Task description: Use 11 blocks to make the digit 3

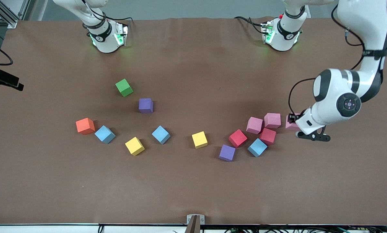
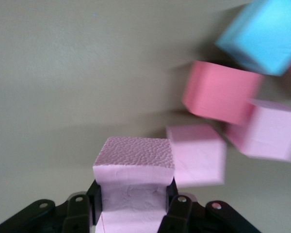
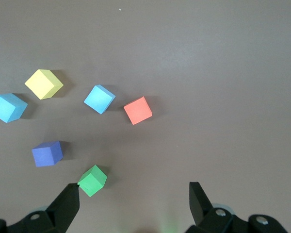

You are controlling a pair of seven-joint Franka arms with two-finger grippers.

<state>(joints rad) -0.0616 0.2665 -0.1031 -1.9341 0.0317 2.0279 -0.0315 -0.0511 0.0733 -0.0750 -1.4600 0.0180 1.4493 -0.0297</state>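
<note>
My left gripper (image 2: pixel 131 206) pinches a pink cube (image 2: pixel 134 167) at the left arm's end of the table; its top is pebbled matte foam, and the sides dent slightly between my fingers (image 2: pixel 177 213). Just beside it sit two more pink cubes (image 1: pixel 272 120), two red ones (image 1: pixel 267 136) and a light blue one (image 1: pixel 257 147), all square-edged foam. The other blocks lie loose on the brown mat (image 1: pixel 193 181), no numeral formed. My right gripper (image 3: pixel 134 201) waits high, jaws spread wide, at the right arm's end of the table.
</note>
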